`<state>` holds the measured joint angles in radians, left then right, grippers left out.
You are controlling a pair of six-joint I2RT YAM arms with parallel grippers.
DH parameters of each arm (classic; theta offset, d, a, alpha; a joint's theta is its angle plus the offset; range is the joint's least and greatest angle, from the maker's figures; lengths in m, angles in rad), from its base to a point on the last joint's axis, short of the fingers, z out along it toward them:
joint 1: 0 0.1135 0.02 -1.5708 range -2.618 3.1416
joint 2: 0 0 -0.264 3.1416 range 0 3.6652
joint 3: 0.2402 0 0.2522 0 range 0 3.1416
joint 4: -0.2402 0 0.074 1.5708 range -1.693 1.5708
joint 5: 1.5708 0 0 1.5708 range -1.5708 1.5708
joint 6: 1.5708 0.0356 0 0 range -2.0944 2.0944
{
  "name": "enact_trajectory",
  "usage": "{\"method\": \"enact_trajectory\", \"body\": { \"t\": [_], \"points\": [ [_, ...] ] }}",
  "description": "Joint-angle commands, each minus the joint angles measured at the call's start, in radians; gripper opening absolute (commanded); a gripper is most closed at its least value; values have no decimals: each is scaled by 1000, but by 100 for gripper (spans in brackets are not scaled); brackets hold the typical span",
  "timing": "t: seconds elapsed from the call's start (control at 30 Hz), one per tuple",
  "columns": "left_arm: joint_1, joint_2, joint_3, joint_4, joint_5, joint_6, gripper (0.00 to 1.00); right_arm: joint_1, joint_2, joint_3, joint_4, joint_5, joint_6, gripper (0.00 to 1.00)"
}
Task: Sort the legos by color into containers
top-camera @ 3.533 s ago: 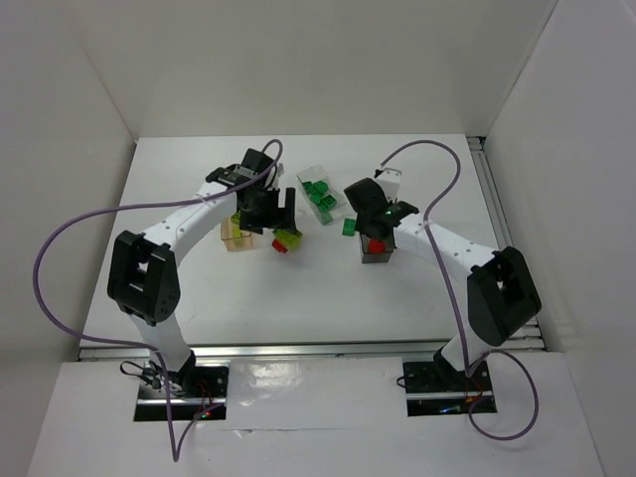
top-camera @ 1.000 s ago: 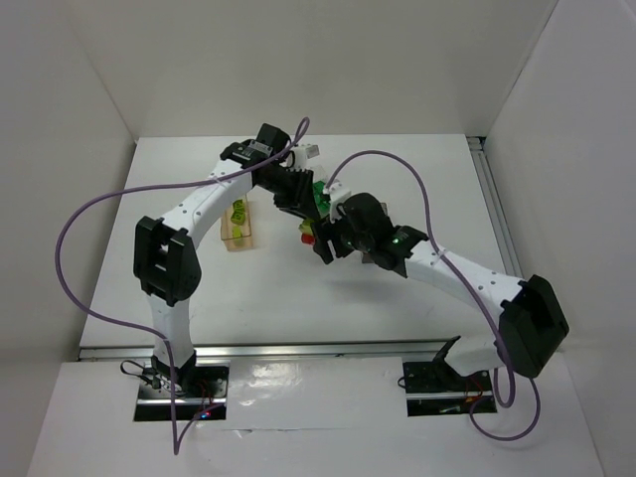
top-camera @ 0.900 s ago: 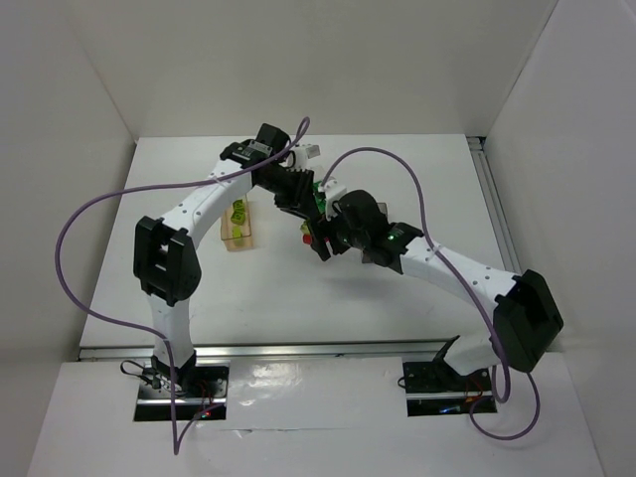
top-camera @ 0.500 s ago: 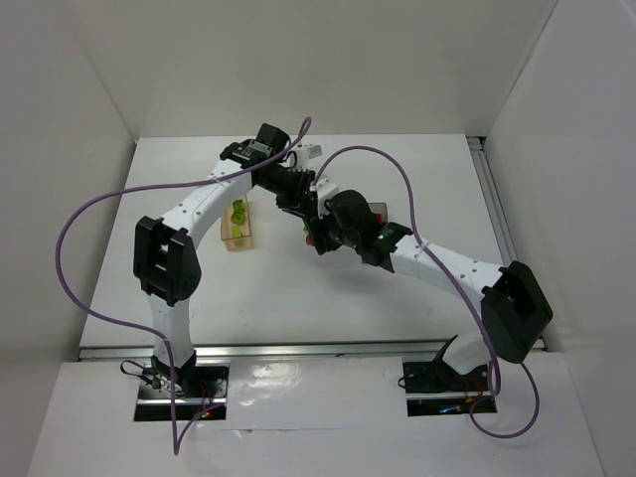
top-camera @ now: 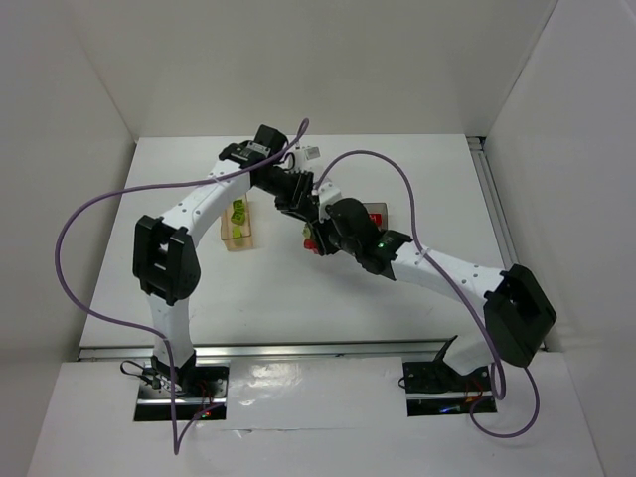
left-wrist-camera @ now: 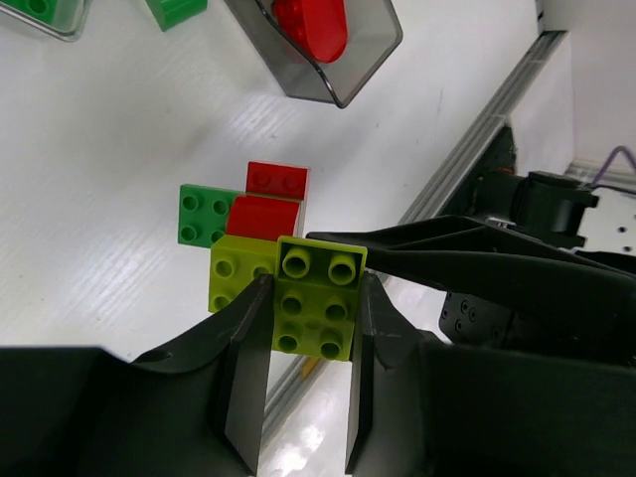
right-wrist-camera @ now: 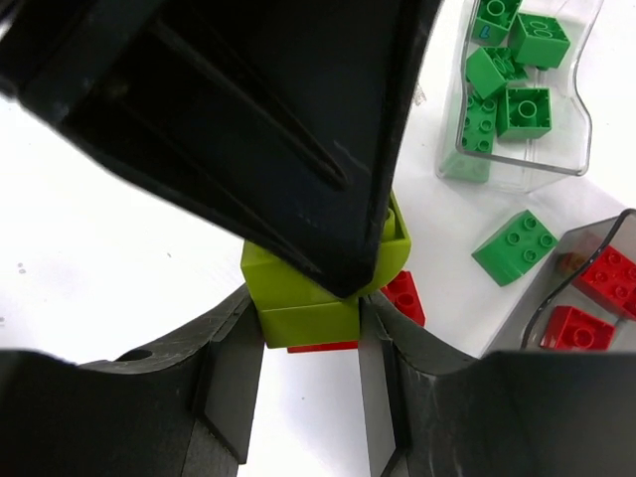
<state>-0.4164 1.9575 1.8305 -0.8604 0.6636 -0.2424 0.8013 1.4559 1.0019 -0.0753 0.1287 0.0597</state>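
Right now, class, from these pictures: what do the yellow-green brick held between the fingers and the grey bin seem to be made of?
Yellow-green brick: likely hard moulded plastic, opaque and slightly glossy; its crisp round studs catch soft highlights. Grey bin: probably thin smoke-tinted plastic, smooth and shiny; the red piece inside shows through its wall.

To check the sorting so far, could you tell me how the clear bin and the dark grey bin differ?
The clear bin is colourless; the dark grey bin is smoky-tinted. The clear bin holds green bricks, the dark grey bin red bricks. In the right wrist view the clear bin shows almost whole, the dark grey bin only partly. Both are see-through plastic.
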Motion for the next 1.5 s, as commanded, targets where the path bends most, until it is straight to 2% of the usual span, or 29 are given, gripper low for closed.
{"method": "enact_trajectory", "body": {
  "t": [0.0,0.27,0.37,0.4,0.5,0.77,0.8,0.87,0.9,0.93,0.97,1.0,1.07,1.2,1.4,1.43,1.47],
  "points": [
    [59,14,3,43,-30,-40,0,12,-69,-48,34,40,37,0],
    [198,-46,-71,118,-50,-143,0,12,-111,-92,14,51,87,0],
    [221,-75,-85,98,-270,-164,0,12,-111,-92,14,51,88,0],
    [222,-75,-85,57,-456,-164,0,12,-111,-92,14,51,88,0],
    [222,-75,-94,15,-657,-176,0,12,-91,-82,14,51,88,0],
    [203,-26,-129,-26,-949,-261,0,12,-81,-52,5,60,88,0],
    [203,-26,-138,-26,-961,-261,15,12,-81,-52,5,60,88,0],
    [194,-26,-128,-26,-880,-226,52,12,-81,-43,5,60,88,0],
    [174,-26,-116,-26,-854,-215,64,12,-81,-43,5,60,88,0],
    [163,-37,-102,-26,-833,-206,82,12,-81,-43,5,60,88,0],
    [151,-48,-102,-26,-811,-192,88,12,-81,-43,5,51,88,0],
    [139,-71,-87,-26,-790,-178,92,12,-81,-43,5,40,88,0],
    [119,-89,-74,-26,-704,-134,93,12,-81,-43,5,29,88,0],
    [107,-153,-129,53,-575,-77,86,12,-33,-2,-12,-9,88,0],
    [116,-196,-194,75,-608,-127,84,12,202,197,-145,20,129,0],
    [116,-197,-194,66,-619,-127,84,12,234,226,-188,50,149,1],
    [116,-197,-194,66,-636,-138,84,12,263,289,-213,69,170,6]
  ]
}}
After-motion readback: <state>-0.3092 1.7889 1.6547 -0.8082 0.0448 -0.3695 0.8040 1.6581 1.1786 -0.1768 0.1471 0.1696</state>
